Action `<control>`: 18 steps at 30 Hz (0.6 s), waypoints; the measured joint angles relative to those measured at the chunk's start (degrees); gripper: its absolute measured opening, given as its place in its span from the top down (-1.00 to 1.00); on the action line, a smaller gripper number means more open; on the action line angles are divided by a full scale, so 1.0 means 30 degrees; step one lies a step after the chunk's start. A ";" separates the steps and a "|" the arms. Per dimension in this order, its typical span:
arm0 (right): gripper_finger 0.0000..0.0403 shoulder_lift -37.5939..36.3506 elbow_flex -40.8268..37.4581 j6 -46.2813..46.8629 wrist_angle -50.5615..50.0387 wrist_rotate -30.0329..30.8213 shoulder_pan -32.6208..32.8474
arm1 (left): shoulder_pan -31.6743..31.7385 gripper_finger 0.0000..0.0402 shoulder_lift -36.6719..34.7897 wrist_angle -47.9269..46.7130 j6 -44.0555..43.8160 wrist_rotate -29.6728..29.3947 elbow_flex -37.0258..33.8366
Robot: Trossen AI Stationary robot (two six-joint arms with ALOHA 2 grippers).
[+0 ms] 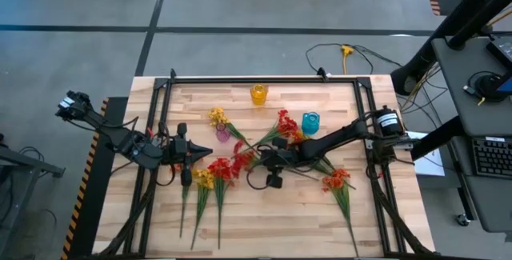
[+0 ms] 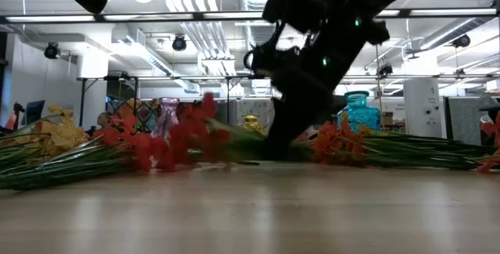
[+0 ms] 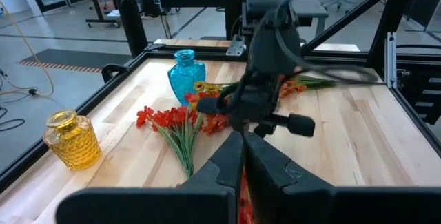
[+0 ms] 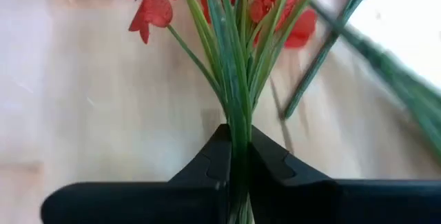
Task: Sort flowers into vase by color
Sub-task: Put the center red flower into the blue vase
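My right gripper (image 4: 238,148) is shut on a red flower spray (image 4: 238,65) near the table's middle (image 1: 254,162), between the pink vase (image 1: 222,134) and the blue vase (image 1: 310,122). My left gripper (image 1: 200,154) hovers at the left, shut, pointing at the right arm (image 3: 269,79). A sliver of red shows in the slit between its fingers (image 3: 242,156). A yellow vase (image 1: 258,94) stands near the far edge. Other sprays lie flat on the wood: red and yellow ones (image 1: 212,176) in front of the left gripper, an orange one (image 1: 336,182) to the right, a yellow one (image 1: 216,118) by the pink vase. My right gripper pinches the red spray's bundle of thin green stems (image 4: 238,131) between its two fingers, a short way below the blossoms. The fingers come slanting down from the table's right side. The blossoms fan out beyond the fingertips, low over the wood; whether they rest on it, I cannot tell.
Black frame rails (image 1: 264,78) run around the table's edges. More red blossoms (image 1: 284,124) lie beside the blue vase, under the right arm. Bare wood lies along the near edge (image 1: 272,228) and at the far right (image 1: 352,100).
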 joint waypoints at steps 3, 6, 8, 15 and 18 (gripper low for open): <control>0.88 -0.0759 0.0000 0.0191 -0.0022 0.0003 0.0000 | -0.0006 1.00 0.0000 0.0068 0.0000 0.0001 0.0000; 0.87 -0.1644 0.0000 0.0258 -0.0115 0.0002 0.0000 | -0.0003 1.00 0.0000 0.0150 0.0000 0.0003 0.0000; 0.87 -0.2360 0.0000 0.0287 -0.0198 0.0003 0.0000 | 0.0000 1.00 0.0000 0.0162 0.0000 0.0007 0.0000; 0.87 -0.5498 0.0000 -0.0036 -0.0506 0.0185 -0.0074 | -0.0007 1.00 -0.0022 0.0532 0.0000 0.0007 0.0000; 0.87 -0.6853 -0.0031 -0.0793 0.0307 0.0313 -0.0185 | 0.0000 1.00 -0.0022 0.0603 0.0007 0.0005 0.0000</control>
